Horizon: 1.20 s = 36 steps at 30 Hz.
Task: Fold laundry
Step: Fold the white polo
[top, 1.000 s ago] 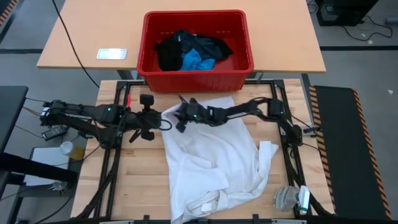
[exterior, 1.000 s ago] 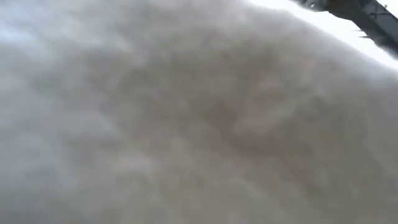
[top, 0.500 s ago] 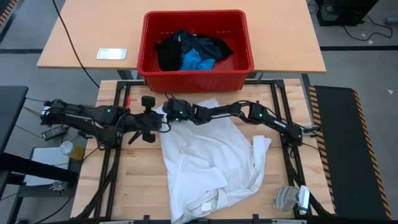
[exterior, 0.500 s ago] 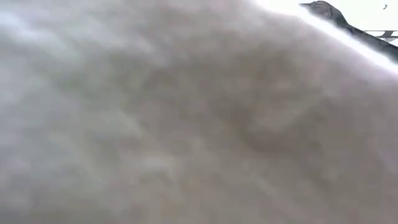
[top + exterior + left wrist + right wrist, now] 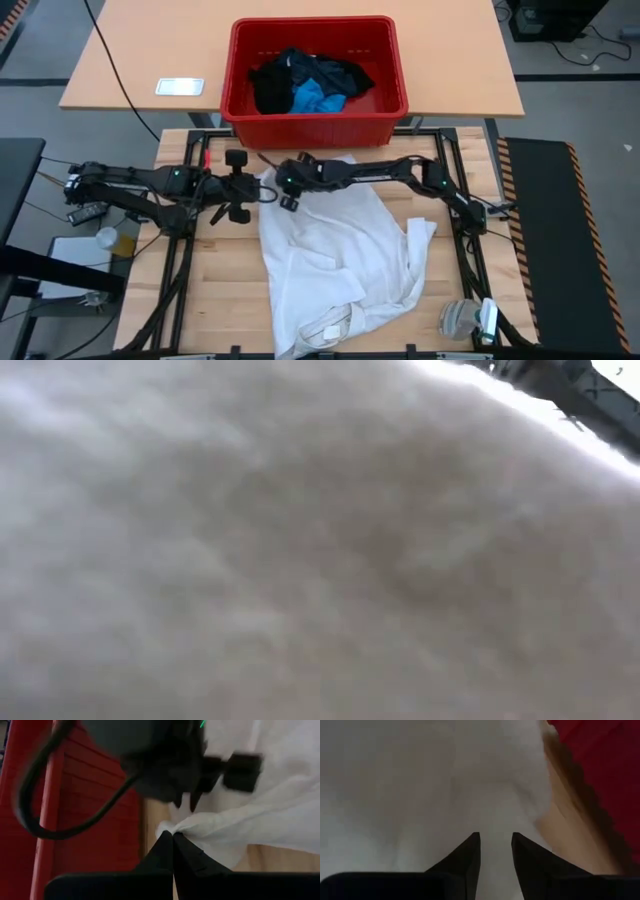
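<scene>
**2 grippers at the shirt's top edge, spreading not yet done**

2 arms meet at the centre of the high view, just below the red crate. Your left gripper is pinched tight on a corner of the white shirt, close beside the crate's wall. Your right gripper sits at the same top edge, over the cloth; its fingers stand a narrow gap apart with white fabric beneath them, and I cannot tell whether any fold is caught between them.

The shirt lies rumpled across the wooden table, from centre down to the bottom edge of the frame. The black garments and the small blue piece sit in the crate at upper centre.

My judgement: you are at the flattening step. Next, open the left gripper, then re-grip near the top corner.

No brand or writing is readable; the white card at upper left shows nothing legible.
</scene>
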Each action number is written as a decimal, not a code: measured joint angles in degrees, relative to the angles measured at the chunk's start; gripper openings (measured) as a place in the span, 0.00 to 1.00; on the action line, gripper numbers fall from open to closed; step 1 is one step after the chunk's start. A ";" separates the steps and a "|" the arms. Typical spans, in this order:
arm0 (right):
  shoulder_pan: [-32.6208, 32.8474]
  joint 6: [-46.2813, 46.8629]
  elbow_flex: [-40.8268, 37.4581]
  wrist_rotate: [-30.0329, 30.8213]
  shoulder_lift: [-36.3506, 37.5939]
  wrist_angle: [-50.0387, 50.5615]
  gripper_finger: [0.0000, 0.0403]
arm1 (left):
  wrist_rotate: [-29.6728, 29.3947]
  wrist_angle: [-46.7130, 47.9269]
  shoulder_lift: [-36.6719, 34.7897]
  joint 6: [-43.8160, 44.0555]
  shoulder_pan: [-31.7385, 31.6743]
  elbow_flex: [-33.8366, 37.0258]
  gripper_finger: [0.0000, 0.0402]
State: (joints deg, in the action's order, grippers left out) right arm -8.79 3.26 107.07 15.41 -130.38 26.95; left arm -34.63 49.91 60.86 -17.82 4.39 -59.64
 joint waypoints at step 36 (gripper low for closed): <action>26.12 18.44 -51.43 7.00 22.68 -44.18 0.30 | 11.50 -23.71 18.83 -18.25 -19.15 -0.02 0.00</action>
State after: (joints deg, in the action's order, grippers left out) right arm 17.33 21.70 55.64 22.41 -107.70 -17.23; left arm -23.14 26.21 79.69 -36.07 -14.77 -59.66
